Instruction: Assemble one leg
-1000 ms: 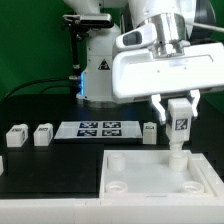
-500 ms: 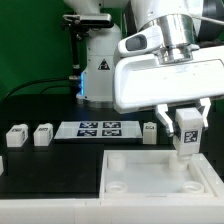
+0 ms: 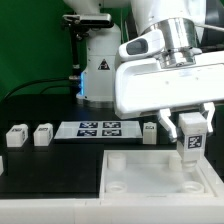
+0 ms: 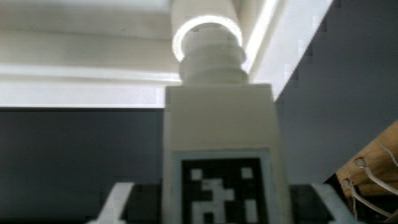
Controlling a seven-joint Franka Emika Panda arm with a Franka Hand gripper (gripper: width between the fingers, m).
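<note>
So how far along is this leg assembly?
Done: one leg is off the table, clamped in the gripper. In hand: it hangs upright at the far corner of the square white part, on the exterior view's right. Left: seating it; whether it is inserted yet cannot be told. Three spare legs wait beside the marker board.

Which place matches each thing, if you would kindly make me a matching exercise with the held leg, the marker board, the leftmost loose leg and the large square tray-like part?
Things:
1. held leg
2. marker board
3. leftmost loose leg
4. square tray-like part

Places:
a. flat on the dark table, with loose legs on either side
b. near the exterior view's left edge
c. nearest the exterior view's bottom edge, with corner holes
d. gripped by the claw, upright over the tray-like part

Pairs: 1-d, 2-a, 3-b, 4-c
</note>
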